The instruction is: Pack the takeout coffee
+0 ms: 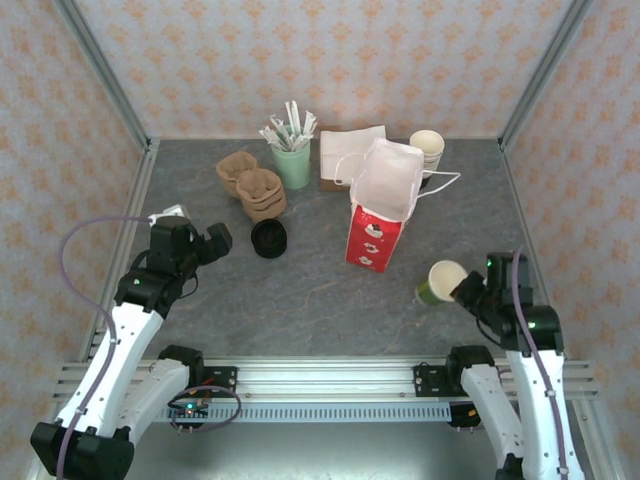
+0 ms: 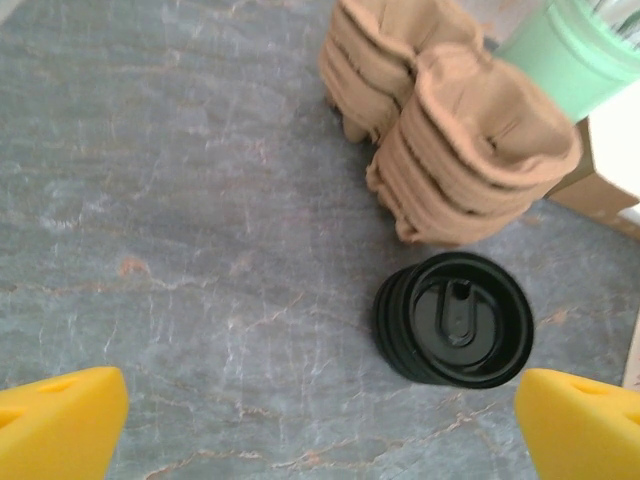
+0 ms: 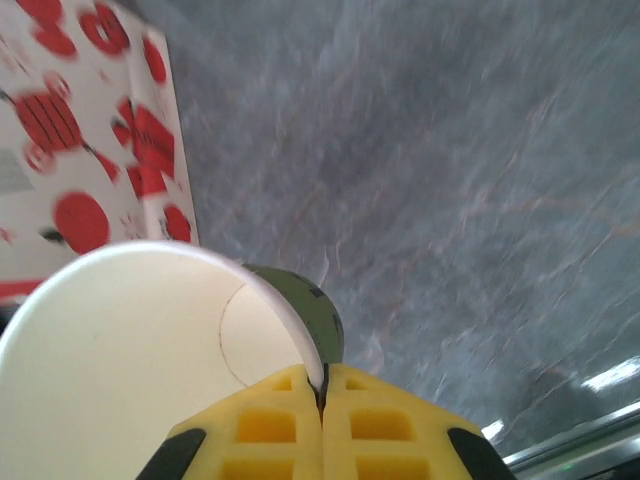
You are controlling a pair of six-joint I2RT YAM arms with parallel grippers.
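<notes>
Right gripper (image 3: 322, 385): pressed together on the rim of a lidless, olive-sided paper cup (image 3: 130, 340), which is held tilted just right of the red-and-white bag (image 1: 372, 240). Left gripper (image 2: 320, 420): spread wide and holding nothing, over the grey surface (image 2: 180, 250). It is near a stack of black lids (image 2: 455, 318) that sits just beside the brown pulp carriers (image 2: 470, 150).

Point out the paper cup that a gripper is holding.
The lidless cup at front right, its rim pinched by the right gripper. The other cups stand stacked at the back, beside the red-and-white bag, untouched.
</notes>
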